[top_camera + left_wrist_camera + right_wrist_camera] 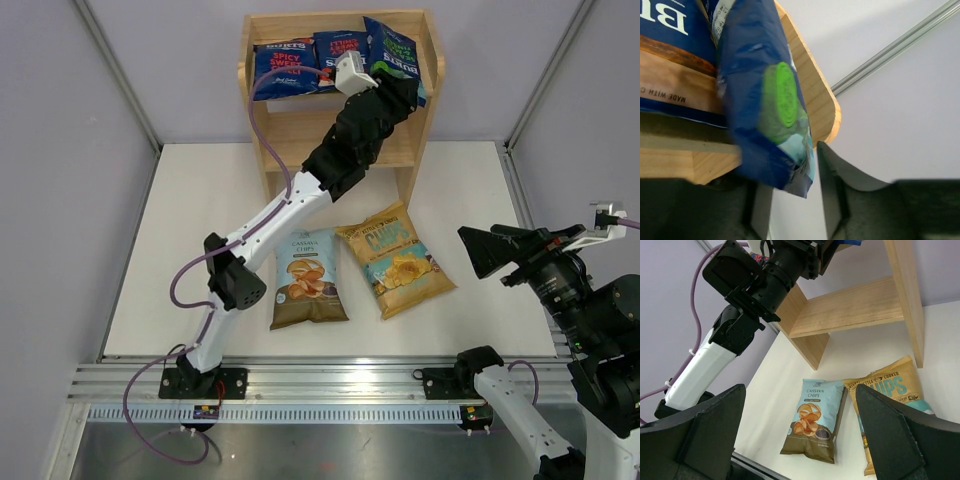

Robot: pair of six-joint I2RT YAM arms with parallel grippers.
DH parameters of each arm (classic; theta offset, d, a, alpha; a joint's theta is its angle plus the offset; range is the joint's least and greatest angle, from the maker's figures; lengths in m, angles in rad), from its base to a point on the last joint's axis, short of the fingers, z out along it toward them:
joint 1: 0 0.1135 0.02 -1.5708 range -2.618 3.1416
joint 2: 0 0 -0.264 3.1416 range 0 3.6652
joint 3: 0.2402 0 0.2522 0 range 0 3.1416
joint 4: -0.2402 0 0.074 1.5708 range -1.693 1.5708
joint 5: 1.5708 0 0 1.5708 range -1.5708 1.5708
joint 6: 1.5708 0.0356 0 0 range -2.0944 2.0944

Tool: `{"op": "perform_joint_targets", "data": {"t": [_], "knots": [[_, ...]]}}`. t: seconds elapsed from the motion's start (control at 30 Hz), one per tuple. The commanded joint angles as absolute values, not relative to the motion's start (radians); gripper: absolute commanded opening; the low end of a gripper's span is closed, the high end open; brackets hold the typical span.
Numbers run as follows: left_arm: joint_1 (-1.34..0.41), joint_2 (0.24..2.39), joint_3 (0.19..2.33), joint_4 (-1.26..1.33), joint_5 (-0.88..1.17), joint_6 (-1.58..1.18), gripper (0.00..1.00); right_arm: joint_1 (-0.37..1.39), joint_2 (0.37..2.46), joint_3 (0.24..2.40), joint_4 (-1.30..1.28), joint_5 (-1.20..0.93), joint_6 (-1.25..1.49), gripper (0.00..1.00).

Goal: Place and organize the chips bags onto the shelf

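**Top external view.**
- Left gripper (400, 88): reached up to the upper tier of the shelf (300, 128), at the lower edge of the green-marked bag (392, 48). The jaw gap is hidden here.
- Two red-lettered Burts bags (285, 68) (340, 50): on the same tier, ranged to the left of those jaws.
- Cassava bag (308, 277) and yellow/teal bag (398, 258): flat on the table (180, 250), side by side, well below the left jaws and to the left of the right gripper (492, 252), apart from it.

**Left wrist view.**
- Left gripper (792, 185): jaws parted, with the bottom corner of the green-marked bag (775, 110) hanging between them. A sliver of background shows between the bag and the right finger, so no clamp is evident.
- The bag leans against the shelf's side panel (810, 85).

**Right wrist view.**
- Right gripper (800, 390): jaws wide apart and empty.
- Cassava bag (815, 420): ahead of and between the jaws.
- Yellow/teal bag (890, 390): ahead, toward the right finger.

**Step in hand (judged).** Release of the third small bag on the upper tier.

**Next move (judged).** Draw the left jaws straight back so the leaning bag is not tipped. Then take one of the two larger bags for the lower tier, which calls for a grip on its crinkly edge.
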State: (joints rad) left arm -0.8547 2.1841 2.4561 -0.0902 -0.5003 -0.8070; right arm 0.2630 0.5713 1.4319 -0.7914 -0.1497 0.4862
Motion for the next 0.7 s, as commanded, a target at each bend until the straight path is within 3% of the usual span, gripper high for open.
{"op": "perform_joint_targets", "data": {"t": [0.0, 0.13, 0.23, 0.67], "knots": [[-0.839, 2.200, 2.519, -0.025, -0.480, -0.785, 0.43, 0.267, 0.560, 1.434, -0.776, -0.183, 0.483, 0.99], [-0.834, 2.178, 2.519, -0.041, -0.436, -0.764, 0.57, 0.267, 0.558, 1.437, -0.788, -0.184, 0.483, 0.99], [-0.834, 2.160, 2.517, -0.072, -0.408, -0.755, 0.61, 0.268, 0.557, 1.437, -0.788, -0.187, 0.489, 0.99], [-0.834, 2.048, 2.438, -0.204, -0.399, -0.692, 0.60, 0.267, 0.557, 1.450, -0.796, -0.215, 0.499, 0.99]]}}
